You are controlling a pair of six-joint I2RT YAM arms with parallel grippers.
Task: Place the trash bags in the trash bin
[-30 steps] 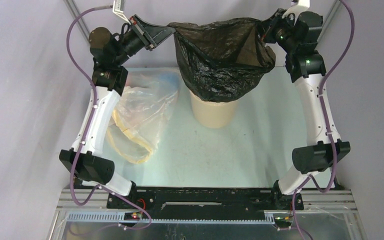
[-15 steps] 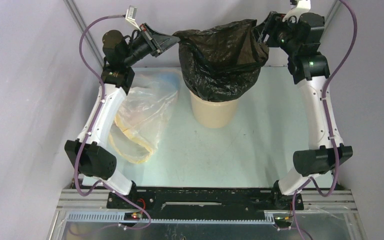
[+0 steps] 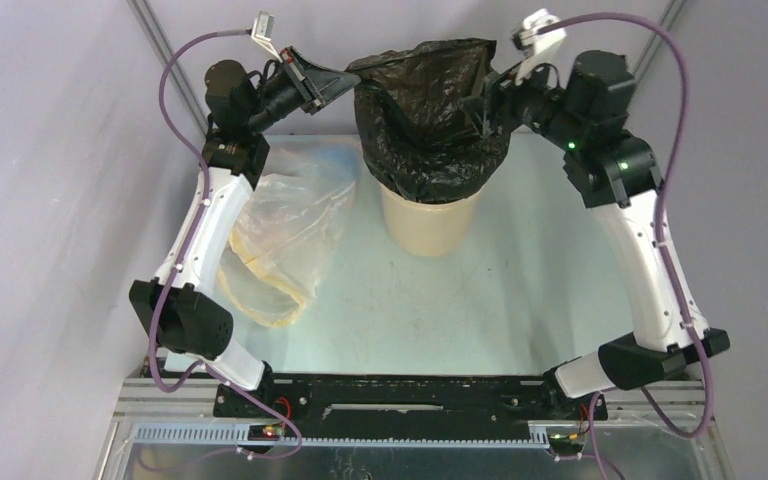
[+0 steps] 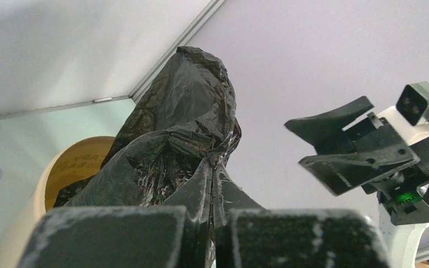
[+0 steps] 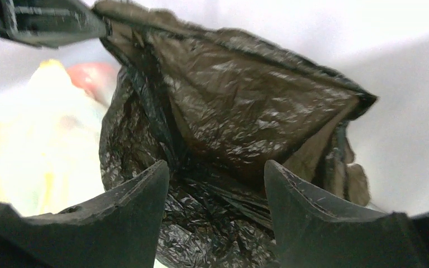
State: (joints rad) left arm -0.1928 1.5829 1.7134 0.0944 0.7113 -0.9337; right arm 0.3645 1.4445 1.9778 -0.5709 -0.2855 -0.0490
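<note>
A glossy black trash bag (image 3: pixel 425 110) hangs over the tan trash bin (image 3: pixel 425 225) at the back middle of the table. Its lower part hangs at the bin's mouth. My left gripper (image 3: pixel 352 80) is shut on the bag's upper left edge and holds it up; the left wrist view shows the film pinched between the fingertips (image 4: pixel 219 167), with the bin (image 4: pixel 72 167) below. My right gripper (image 3: pixel 482 105) is open beside the bag's right side. In the right wrist view the crinkled bag (image 5: pixel 229 117) lies just beyond the spread right gripper (image 5: pixel 217 167), with nothing gripped.
A translucent clear bag (image 3: pixel 280 220) with yellow tints lies on the table left of the bin, under my left arm. Frame posts and grey walls stand close behind the bin.
My right gripper has opened, let go of the bag's right edge and swung left toward the bag. The bag's stretched mouth has slackened and narrowed. My left gripper shifted slightly right.
</note>
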